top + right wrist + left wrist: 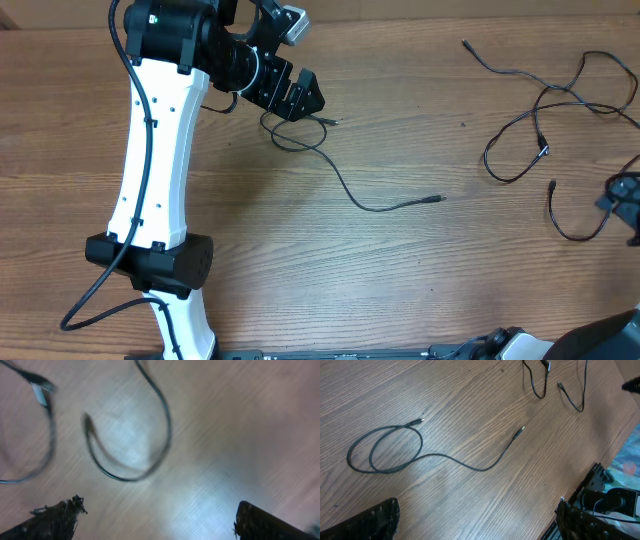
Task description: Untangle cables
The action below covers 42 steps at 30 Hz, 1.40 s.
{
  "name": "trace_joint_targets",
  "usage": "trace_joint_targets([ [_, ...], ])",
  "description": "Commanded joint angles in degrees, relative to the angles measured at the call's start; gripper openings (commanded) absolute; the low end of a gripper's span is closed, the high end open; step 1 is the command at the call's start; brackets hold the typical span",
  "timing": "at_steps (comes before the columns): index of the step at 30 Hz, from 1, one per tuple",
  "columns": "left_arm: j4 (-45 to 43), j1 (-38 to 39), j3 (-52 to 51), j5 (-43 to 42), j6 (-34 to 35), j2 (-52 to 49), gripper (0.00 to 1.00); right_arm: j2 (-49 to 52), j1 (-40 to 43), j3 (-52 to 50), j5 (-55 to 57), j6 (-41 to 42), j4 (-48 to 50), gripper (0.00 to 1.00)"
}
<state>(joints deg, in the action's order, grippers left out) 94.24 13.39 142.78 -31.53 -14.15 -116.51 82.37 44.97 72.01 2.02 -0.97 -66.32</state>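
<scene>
One thin black cable (345, 185) lies alone left of centre, looped near my left gripper (298, 95) and trailing right to a small plug. In the left wrist view the same cable (395, 450) lies flat with a double loop, ahead of my wide-open, empty fingers (477, 522). The other black cables (545, 120) lie loosely crossed at the far right. My right gripper (625, 200) is at the right edge beside them. In the blurred right wrist view a curved cable (125, 467) with a plug end lies just ahead of the open, empty fingers (155, 517).
The wooden table (420, 270) carries everything. My left arm's white link (150, 160) and its thick black cord stand at the left. The table's front edge and dark equipment (600, 500) show at the lower right of the left wrist view.
</scene>
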Motion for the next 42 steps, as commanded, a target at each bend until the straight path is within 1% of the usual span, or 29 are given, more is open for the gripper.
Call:
trace_joint_targets([
  [1, -0.17, -0.39, -0.33, -0.87, -1.29, -0.39, 1.0, -0.17, 0.11, -0.09, 6.21, 4.0, -0.46, 1.0],
  [7, -0.17, -0.39, -0.33, -0.87, -1.29, -0.39, 1.0, 0.04, 0.09, -7.3, 4.96, 4.0, 4.72, 1.0],
  [10, -0.17, -0.39, -0.33, -0.87, -1.29, -0.39, 1.0, 0.04, 0.09, -14.73, 1.68, 4.04, 11.47, 1.0],
  [13, -0.17, -0.39, -0.33, -0.87, -1.29, -0.39, 1.0, 0.07, 0.09, -18.88, 0.22, 6.19, 16.2, 1.0],
  [16, -0.17, -0.39, -0.33, -0.9, -1.29, -0.39, 1.0, 0.74, 0.09, -21.7, 0.22, 7.04, 18.75, 1.0],
  [24, -0.17, -0.39, -0.33, -0.9, -1.29, -0.39, 1.0, 7.48, 0.04, -23.15, -0.22, 7.21, 20.44, 1.0],
  [30, -0.17, -0.39, -0.35, -0.87, -1.29, -0.39, 1.0, 7.72, 0.04, -23.17, -0.17, 7.19, 22.62, 1.0],
  [37, -0.17, -0.39, -0.33, -0.87, -1.29, -0.39, 1.0, 7.91, 0.04, -23.17, -0.2, 7.17, 27.61, 1.0],
  [42, -0.17, -0.39, -0.33, -0.87, -1.29, -0.39, 1.0, 9.86, 0.04, -23.17, -0.22, 7.17, 30.64, 1.0],
])
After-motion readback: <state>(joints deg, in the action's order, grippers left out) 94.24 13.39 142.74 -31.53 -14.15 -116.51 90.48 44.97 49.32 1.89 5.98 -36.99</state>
